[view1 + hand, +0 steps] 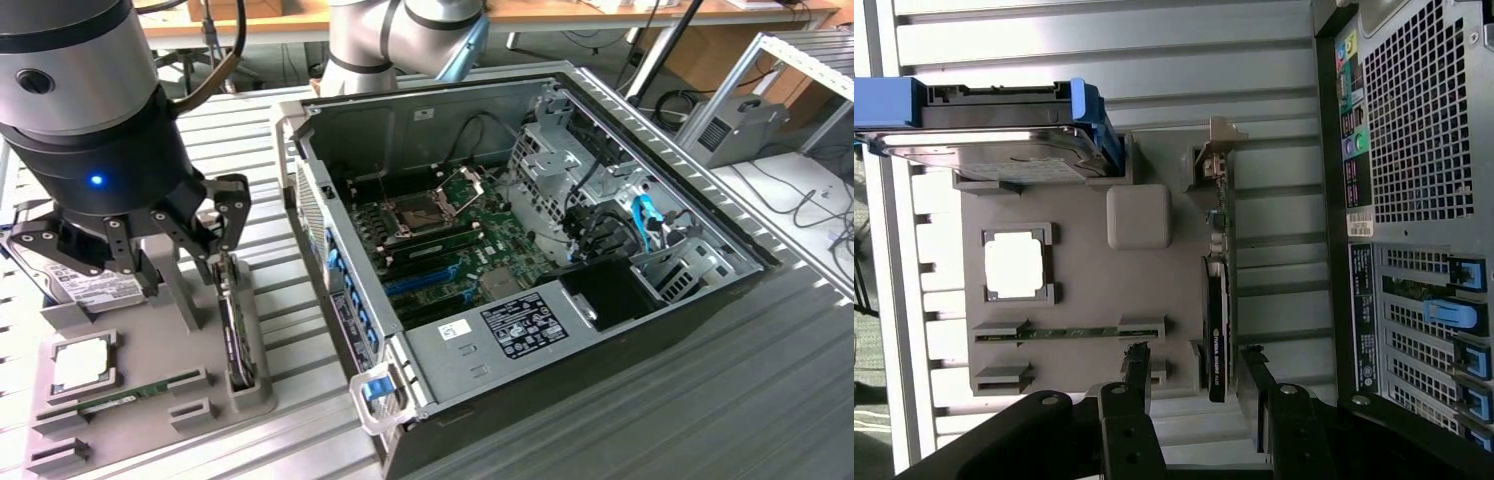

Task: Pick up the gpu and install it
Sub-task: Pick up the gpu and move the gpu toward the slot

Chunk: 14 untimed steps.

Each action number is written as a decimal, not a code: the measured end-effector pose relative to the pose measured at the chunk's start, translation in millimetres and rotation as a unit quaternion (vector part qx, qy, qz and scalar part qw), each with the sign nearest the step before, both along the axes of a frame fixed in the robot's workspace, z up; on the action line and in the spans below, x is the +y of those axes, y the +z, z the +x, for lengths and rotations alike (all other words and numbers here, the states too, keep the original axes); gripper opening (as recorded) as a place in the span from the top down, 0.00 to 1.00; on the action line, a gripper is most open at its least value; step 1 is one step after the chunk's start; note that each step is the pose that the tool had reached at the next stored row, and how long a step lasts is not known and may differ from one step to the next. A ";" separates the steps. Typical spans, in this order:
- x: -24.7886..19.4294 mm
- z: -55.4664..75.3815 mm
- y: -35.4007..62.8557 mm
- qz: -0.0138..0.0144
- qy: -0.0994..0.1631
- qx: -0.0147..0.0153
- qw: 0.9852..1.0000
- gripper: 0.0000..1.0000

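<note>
Ribbed metal tabletop [667,420] carries a grey holder tray [1084,270] beside the open computer case [441,350]. My gripper [1195,365] hovers, fingers spread wide and empty, over the gpu [1216,335], which stands on edge in the tray.

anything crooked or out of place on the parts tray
Nothing stands out. The gpu stands on edge in its slot on the tray; hard drive, processor and memory stick sit in theirs; the open gripper is over the gpu.

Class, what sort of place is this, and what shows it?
Probably a robotics lab for computer assembly: an open computer case on a slatted metal table, a grey fixture holding parts, and a robot's open end effector straddling the gpu.
</note>
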<state>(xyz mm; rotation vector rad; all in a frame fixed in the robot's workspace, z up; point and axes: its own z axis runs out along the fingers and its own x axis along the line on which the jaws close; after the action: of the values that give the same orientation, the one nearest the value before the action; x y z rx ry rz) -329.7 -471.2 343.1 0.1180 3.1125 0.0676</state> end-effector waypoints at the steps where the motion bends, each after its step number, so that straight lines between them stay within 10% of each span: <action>1: 0.0 0.0 -0.2 0.000 0.000 0.000 1.000 0.52; 14: 0.0 0.0 -3.9 0.000 0.000 0.000 1.000 0.52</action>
<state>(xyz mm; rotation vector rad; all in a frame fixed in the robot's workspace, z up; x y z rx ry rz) -329.7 -471.2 339.2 0.1180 3.1126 0.0676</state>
